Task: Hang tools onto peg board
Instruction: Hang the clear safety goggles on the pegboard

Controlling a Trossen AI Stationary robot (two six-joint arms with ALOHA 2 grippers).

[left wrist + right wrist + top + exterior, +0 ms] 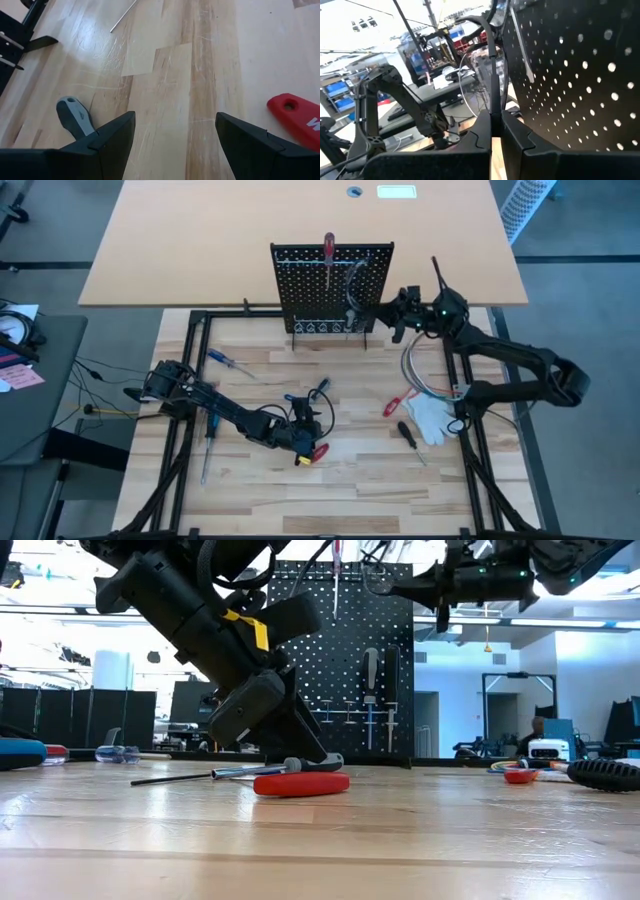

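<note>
The black peg board (333,285) stands upright at the table's far side. A red-handled screwdriver (328,252) hangs at its top, and a grey tool (370,675) and a black tool (392,670) hang on its face. My right gripper (496,117) is level at the board's right edge, shut on a looped cable. My left gripper (175,125) is open low over the table's middle, with bare wood between its fingers. A red handle (295,117) lies to one side of it and a grey handle (75,117) to the other. My right gripper pinches the looped cable at its lower end (493,107) between its two shut fingers. The cable loop rises from the fingers, bends over at its top, and is clear of the table beside the peg board. The fingers come level from the table's right side.
Loose on the wood lie two blue-handled screwdrivers (225,361) (208,445), a blue and black tool (305,395), red pliers (398,402) and a black screwdriver (410,435). A white glove (430,418) and a coiled cable (425,370) lie at the right.
</note>
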